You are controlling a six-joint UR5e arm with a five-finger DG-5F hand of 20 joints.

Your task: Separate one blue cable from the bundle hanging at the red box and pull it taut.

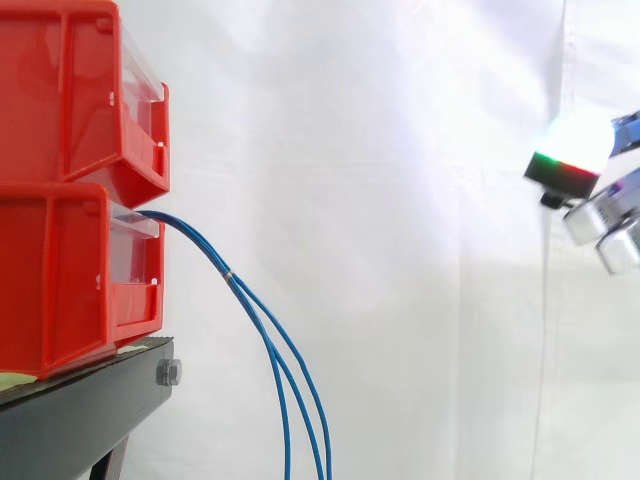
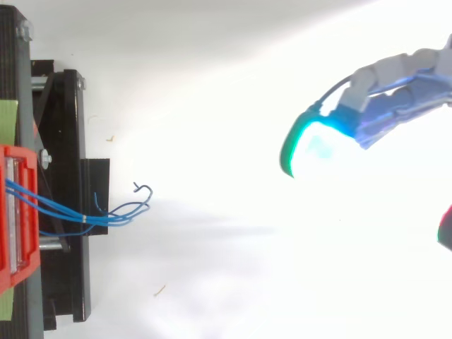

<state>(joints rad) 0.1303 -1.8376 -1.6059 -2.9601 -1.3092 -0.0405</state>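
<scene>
In the side view, two red plastic storage bins stand one upon the other at 9 o'clock. They rest on a black metal stand at 7 o'clock. Each bin has a clear plastic front panel. A bundle of thin blue cables comes out of the front opening of the lower bin, just above its panel, and goes down toward 6 o'clock. A small pale tie holds the strands together a little way from the bin. Under the tie the strands spread slightly and hang slack, curving down to the lower edge of the view. All strands hang loose together, and none is pulled straight.

The robot hand is at 3 o'clock in this view, well apart from the cables, before the white curtain. One thick fingertip pad glows white, with a green and red stripe along its lower edge.

In the top view the bins and the stand are at 9 o'clock. The cables reach from them toward the centre, and one free end curls into a small hook. The hand is at 2 o'clock. Its fingers are apart and hold nothing. One pad glows cyan with a green rim and points toward 9 o'clock. Another pad, red and green, is at the 3 o'clock edge, well apart from the first. A wide bare stretch lies between the cyan pad and the cable ends.
</scene>
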